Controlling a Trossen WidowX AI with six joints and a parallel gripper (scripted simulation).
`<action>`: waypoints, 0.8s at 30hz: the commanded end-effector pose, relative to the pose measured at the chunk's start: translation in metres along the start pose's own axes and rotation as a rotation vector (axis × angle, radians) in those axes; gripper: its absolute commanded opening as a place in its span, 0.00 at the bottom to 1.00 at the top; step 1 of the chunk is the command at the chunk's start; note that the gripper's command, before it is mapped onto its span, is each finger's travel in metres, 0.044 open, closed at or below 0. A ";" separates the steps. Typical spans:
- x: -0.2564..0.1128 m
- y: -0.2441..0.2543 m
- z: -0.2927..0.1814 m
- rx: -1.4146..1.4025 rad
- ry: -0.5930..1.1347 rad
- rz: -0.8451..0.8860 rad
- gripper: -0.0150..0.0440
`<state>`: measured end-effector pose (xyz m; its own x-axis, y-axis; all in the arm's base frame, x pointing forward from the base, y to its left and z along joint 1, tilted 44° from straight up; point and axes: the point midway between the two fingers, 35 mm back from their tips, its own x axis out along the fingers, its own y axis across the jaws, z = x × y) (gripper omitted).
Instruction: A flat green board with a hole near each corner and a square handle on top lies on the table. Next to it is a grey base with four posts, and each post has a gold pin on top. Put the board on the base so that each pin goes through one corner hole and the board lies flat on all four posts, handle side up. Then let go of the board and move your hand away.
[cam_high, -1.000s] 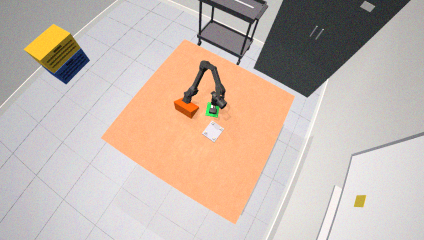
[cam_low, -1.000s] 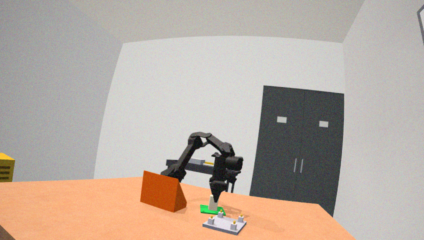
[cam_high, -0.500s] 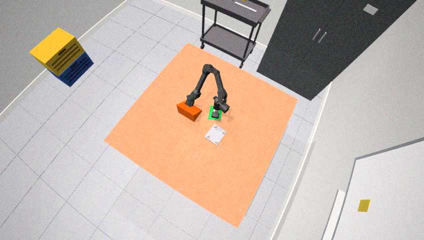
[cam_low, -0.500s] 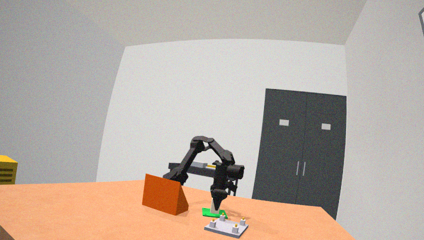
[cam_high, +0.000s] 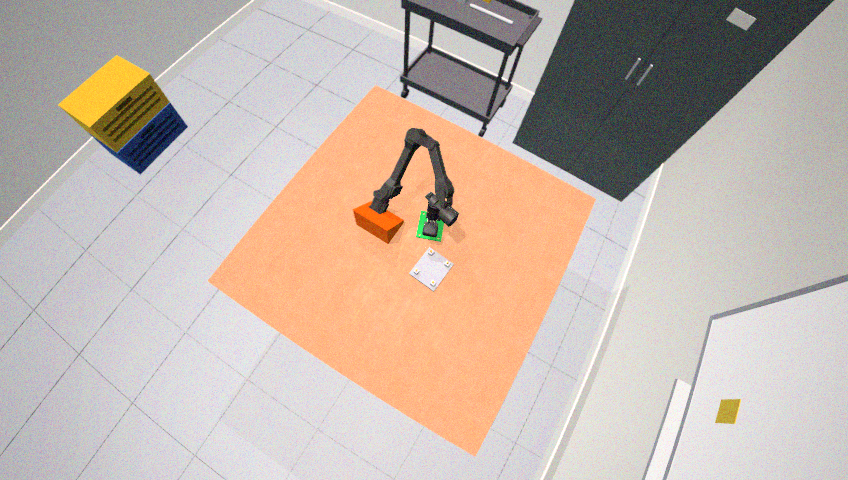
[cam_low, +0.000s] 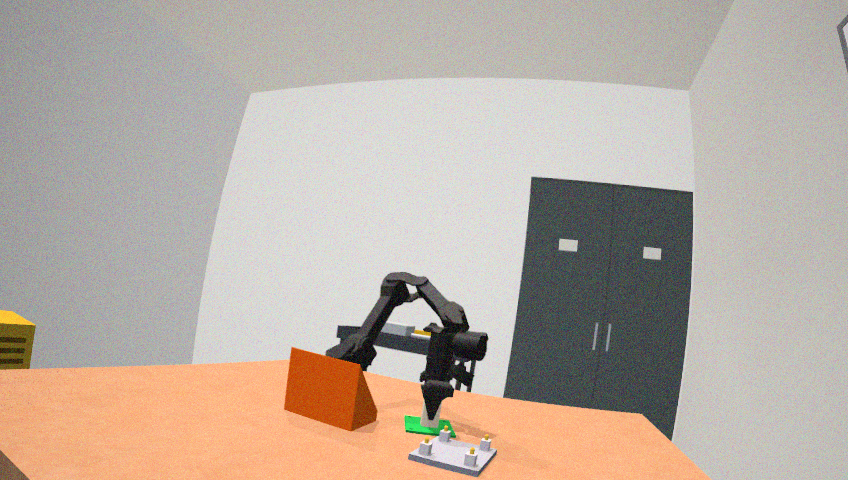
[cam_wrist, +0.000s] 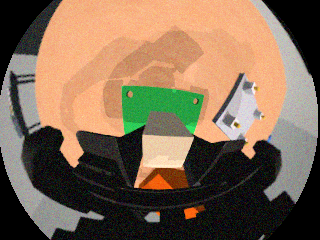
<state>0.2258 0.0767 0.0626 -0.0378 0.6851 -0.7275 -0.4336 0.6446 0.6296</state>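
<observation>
Looks like we're at the grab step: the end effector is narrowed onto the pale handle, fingers against both sides. Green board is flat on the desk, right of centre in the top view, just above the grey base. Next I'd lift straight up, then twist to match the base.

Top view, clock about its centre: orange block near centre, toward 10. Yellow crate on blue crate, further out at 10. Cart at 12 to 1, white rod on its top shelf. Dark cabinet at 2. Whiteboard at 4, bearing yellow note.
</observation>
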 end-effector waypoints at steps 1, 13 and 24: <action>0.000 0.001 0.000 0.002 -0.002 0.004 0.51; -0.018 -0.002 0.002 0.003 -0.001 -0.001 0.25; -0.045 -0.003 0.003 0.004 0.001 -0.004 0.25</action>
<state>0.2298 0.0494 0.0897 -0.0388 0.6870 -0.7256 -0.4251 0.6458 0.6342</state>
